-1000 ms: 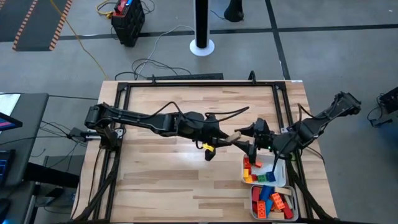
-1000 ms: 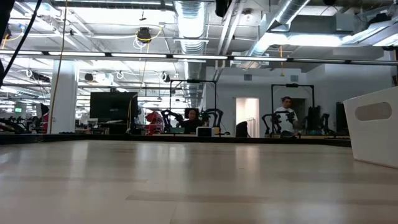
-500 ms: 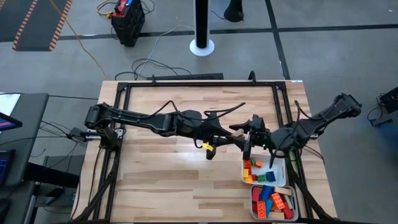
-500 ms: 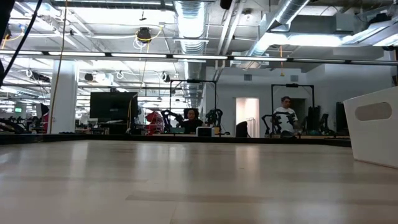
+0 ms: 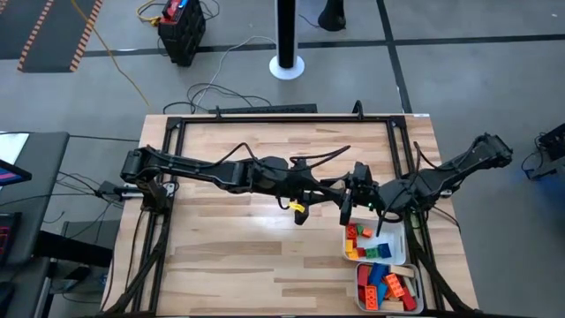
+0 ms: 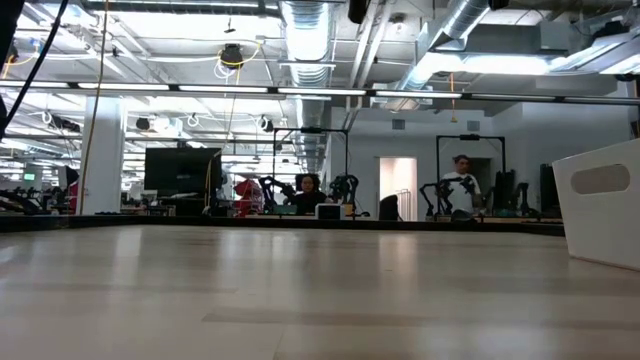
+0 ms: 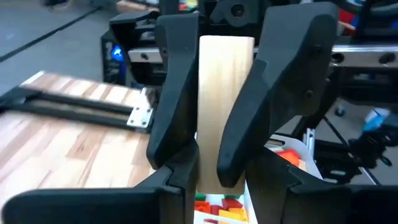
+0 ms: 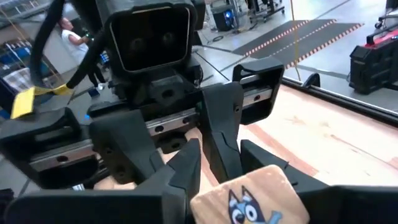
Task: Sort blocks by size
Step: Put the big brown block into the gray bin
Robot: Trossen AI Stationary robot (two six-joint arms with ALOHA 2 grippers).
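A long tan wooden block point(image 7: 225, 93) is held in the air between my two grippers, above the table's middle right. My left gripper point(image 5: 328, 196) is shut on it. My right gripper point(image 5: 350, 201) meets it from the right and is shut on the block's other end, which bears a blue cartoon dog face point(image 8: 249, 200). From above, the grippers hide the block. Coloured blocks lie in two white trays point(image 5: 404, 238) point(image 5: 420, 284) at the near right. My left gripper pinches the wooden block's two long faces point(image 7: 211, 130) between its two fingers, which lie along the block. The block is level, clear of the table, and points toward the table's right edge. My right gripper has the dog-faced end point(image 8: 205, 205) between its two fingers, coming level from the table's right. That end fills the gap between them.
The far tray holds small red, yellow, green and blue blocks point(image 5: 366, 246). The near tray holds bigger blue, red and orange blocks point(image 5: 387, 287). A white tray wall point(image 6: 600, 215) shows at the right of the low view. A black frame point(image 5: 282, 119) runs round the table.
My right gripper has moved toward the table's left, up to my left gripper, and its fingers have come around the block's free end. The tan block, seen from above between the grippers a second ago, is now hidden by them.
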